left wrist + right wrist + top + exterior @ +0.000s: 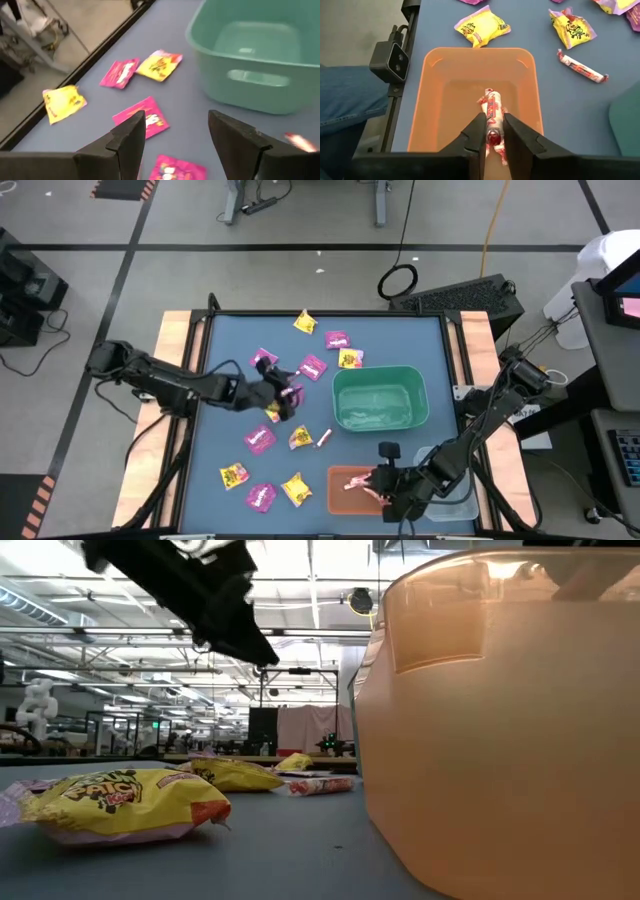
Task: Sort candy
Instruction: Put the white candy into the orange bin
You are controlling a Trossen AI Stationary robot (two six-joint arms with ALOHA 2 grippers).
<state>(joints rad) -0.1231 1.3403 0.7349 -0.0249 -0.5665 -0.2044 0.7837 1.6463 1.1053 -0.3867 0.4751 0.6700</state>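
I held the right pincer [494,131] nipped on a stick [492,107] over the orange bin [434,100] for dropping, left pincer [176,132] open and empty beside the green bin [260,55].

The high camera looked straight down on the whole table [230,340], while the low one sat at table level, pressed close against the orange bin [500,720]. Each wrist camera looked forward past its own fingers, the right one sharing that orange bin [480,65] with both.
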